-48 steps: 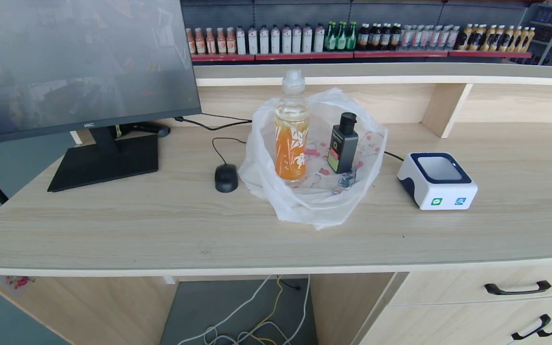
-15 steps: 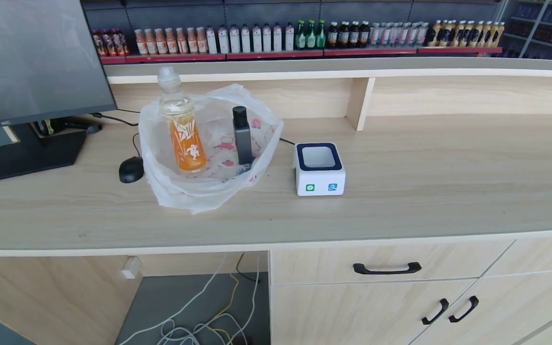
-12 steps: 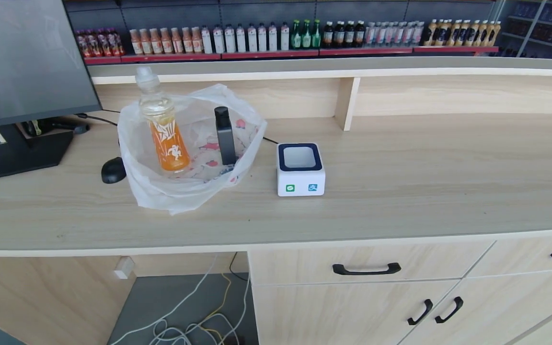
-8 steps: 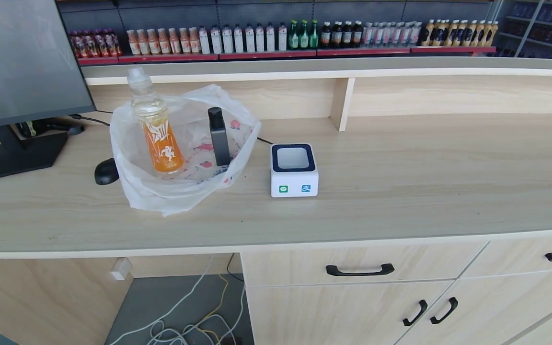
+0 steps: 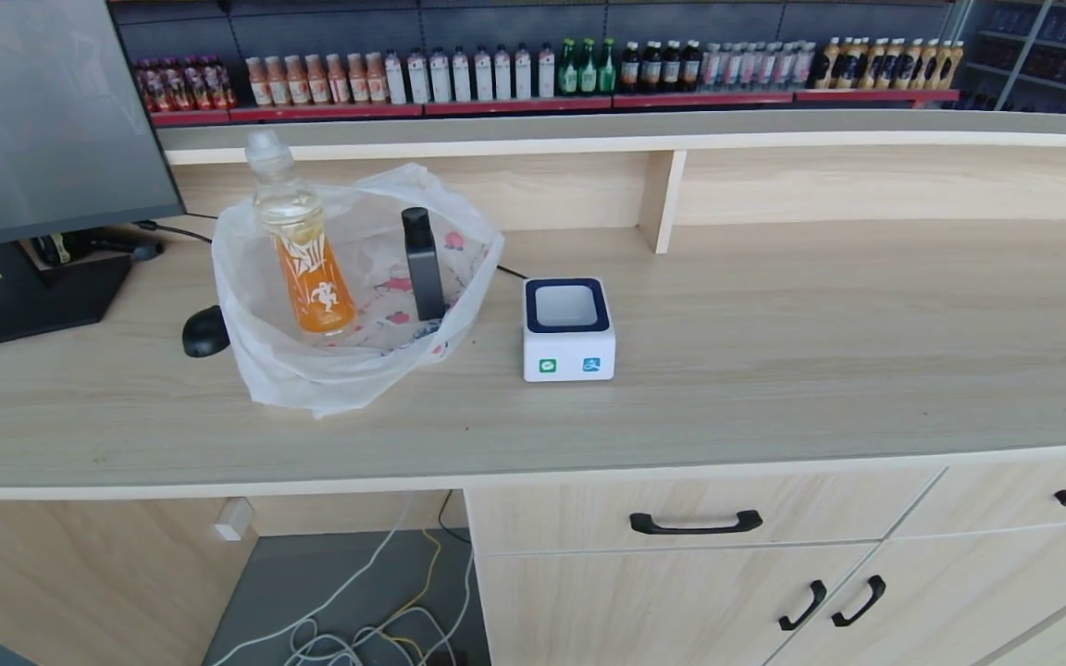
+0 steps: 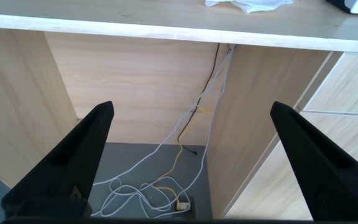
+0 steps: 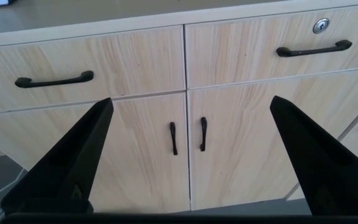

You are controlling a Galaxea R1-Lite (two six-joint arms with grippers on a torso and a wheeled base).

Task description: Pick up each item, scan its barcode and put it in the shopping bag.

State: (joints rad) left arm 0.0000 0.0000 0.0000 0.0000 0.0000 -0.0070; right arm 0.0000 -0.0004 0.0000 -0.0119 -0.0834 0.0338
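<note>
While the left hand [image 6: 191,107] and the right hand [image 7: 190,101] hang out in front of the wooden tabletop [image 5: 774,351], each with its dark fingers spread wide and nothing held, the task's things all stand on that tabletop, beyond its front edge from either hand.

The head view takes in the surface. A crumpled white plastic shopping bag [image 5: 311,375] sits with its mouth open upward. Upright inside it are a clear plastic bottle of orange drink [image 5: 309,273] and, on the side nearer the right hand, a slim dark bottle with a black cap [image 5: 423,273]. Just outside the bag, again toward the right hand's side, sits a white box-shaped barcode scanner with a dark blue rim [image 5: 568,347], close to the plastic but apart from it. On the bag's other side, toward the left hand, lies a black computer mouse [image 5: 204,332] right against the plastic; whether it touches cannot be told. Farther that way stands a large dark monitor [image 5: 43,111] on a black stand. Rows of bottles fill a red-edged shelf [image 5: 514,108] in the room behind.

The left wrist view has the left hand facing the open recess under the tabletop, where white, yellow and black cables [image 6: 166,183] trail onto a grey floor. Past the front edge, a scrap of the bag and a corner of the scanner peek in.

The right wrist view has the right hand facing pale wooden drawer fronts with black bar handles [image 7: 104,62]. One of them carries a small round lock [image 7: 319,25], and beneath them are two cabinet doors [image 7: 135,162] with upright black handles. Between each hand and the bag lies the tabletop's front edge.
</note>
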